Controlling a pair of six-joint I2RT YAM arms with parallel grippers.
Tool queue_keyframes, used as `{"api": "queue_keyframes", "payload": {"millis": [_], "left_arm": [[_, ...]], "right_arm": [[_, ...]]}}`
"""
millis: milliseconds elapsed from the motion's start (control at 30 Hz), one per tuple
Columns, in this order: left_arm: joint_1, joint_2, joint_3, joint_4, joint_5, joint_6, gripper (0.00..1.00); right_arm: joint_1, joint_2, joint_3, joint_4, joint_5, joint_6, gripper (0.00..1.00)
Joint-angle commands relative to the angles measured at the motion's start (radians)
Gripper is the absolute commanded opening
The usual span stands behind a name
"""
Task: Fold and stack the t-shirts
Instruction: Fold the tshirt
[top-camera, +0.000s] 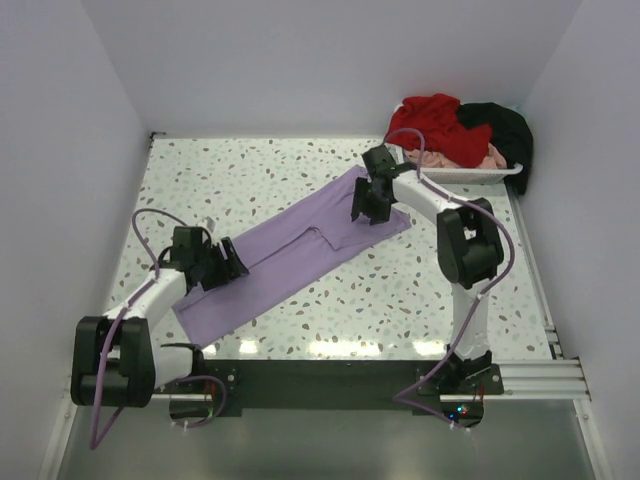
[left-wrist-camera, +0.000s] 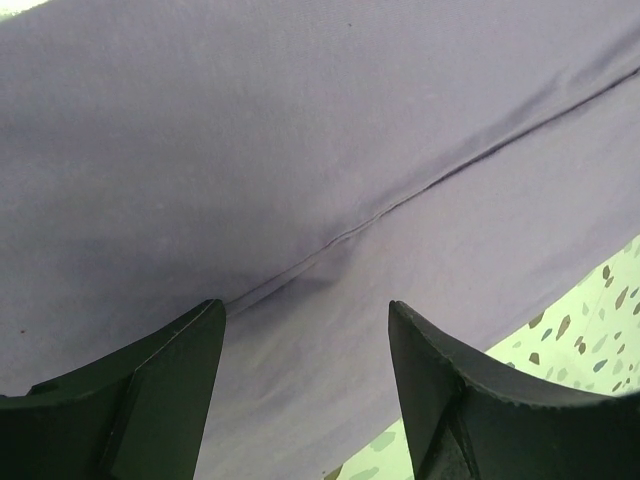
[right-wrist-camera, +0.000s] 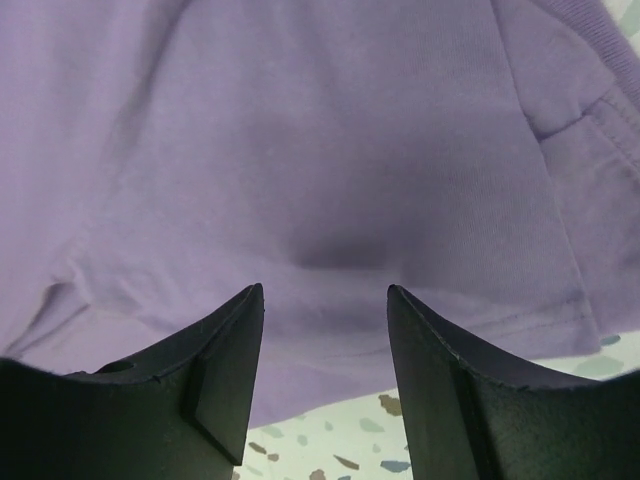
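lavender t-shirt (top-camera: 290, 255): long flat strip | left fingers (left-wrist-camera: 140, 390) apart | right fingers (right-wrist-camera: 205, 380) apart, perhaps touching cloth

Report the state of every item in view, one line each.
lavender t-shirt: folded into a long strip, lying flat.
white tray: holding three unfolded shirts.
red t-shirt: crumpled, in the tray.
black t-shirt: crumpled, hanging over the tray's edge.
pale pink t-shirt: crumpled, beneath the others.
left gripper: open, over the lavender shirt.
right gripper: open, over the lavender shirt.
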Motion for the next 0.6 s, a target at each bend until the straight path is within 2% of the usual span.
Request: {"api": "queue_keyframes", "payload": {"millis": [0,233,567], "left_arm": [[-0.002,-0.036,-0.022,0.035,0.001,-0.026,0.71],[-0.005,-0.033,-0.053,0.008,0.044,-0.097,0.71],[-0.051,-0.039,-0.068,-0.025,0.09,-0.161,0.7]], "right_arm": [[0.008,0.054,0.042,-0.014,-0.006,-0.023,0.56],[0.006,0.161,0.105,-0.046,0.044,-0.001,0.56],[-0.012,0.364,0.418,-0.182,0.115,0.006,0.55]]}}
